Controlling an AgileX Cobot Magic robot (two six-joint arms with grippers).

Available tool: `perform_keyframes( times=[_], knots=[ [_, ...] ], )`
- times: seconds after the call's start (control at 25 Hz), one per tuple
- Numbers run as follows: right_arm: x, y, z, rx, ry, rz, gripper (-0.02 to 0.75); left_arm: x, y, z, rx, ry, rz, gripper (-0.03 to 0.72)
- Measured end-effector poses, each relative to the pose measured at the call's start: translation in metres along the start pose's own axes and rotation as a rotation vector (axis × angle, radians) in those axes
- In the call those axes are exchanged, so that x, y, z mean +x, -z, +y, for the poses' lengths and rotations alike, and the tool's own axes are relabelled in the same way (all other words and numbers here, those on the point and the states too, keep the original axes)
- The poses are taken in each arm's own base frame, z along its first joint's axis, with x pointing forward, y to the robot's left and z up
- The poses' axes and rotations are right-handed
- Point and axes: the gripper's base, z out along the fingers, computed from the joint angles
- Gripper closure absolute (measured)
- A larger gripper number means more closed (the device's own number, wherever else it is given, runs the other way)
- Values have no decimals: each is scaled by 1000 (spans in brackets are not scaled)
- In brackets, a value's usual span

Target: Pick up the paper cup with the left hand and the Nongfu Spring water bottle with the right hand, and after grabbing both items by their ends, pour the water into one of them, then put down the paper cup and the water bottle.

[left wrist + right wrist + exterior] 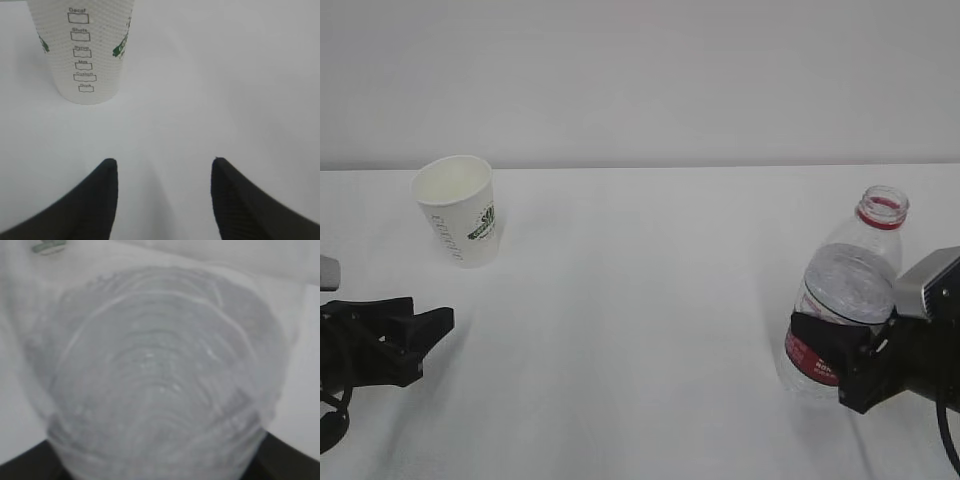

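Note:
The white paper cup with a green logo stands upright at the back left, empty as far as I can see; in the left wrist view the cup is ahead and to the left. My left gripper hovers low in front of it, open, with only bare table between its fingers. The Nongfu Spring water bottle stands at the right, uncapped, its red neck ring on top. My right gripper is shut on its lower part at the red label. The ribbed bottle fills the right wrist view. Water cannot be made out.
The white table runs back to a plain white wall. A wide bare stretch lies between the cup and the bottle. The right arm's grey camera box sits just right of the bottle.

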Motion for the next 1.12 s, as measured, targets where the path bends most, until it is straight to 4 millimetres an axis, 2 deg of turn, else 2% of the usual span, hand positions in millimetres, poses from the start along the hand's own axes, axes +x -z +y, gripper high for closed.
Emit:
perform_keyframes(
  times=[0.28, 0.48, 0.92, 1.12],
  knots=[
    [0, 0, 0, 4, -6, 0, 340, 0, 0, 0, 0, 0, 0, 256],
    [-1, 0, -1, 11, 0, -2, 343, 0, 0, 0, 0, 0, -1, 262],
    [-22, 13, -18, 228, 4, -61, 349, 0, 0, 0, 0, 1, -1, 272],
    [-17, 22, -21, 318, -52, -47, 349, 0, 0, 0, 0, 1, -1, 274]
  ],
)
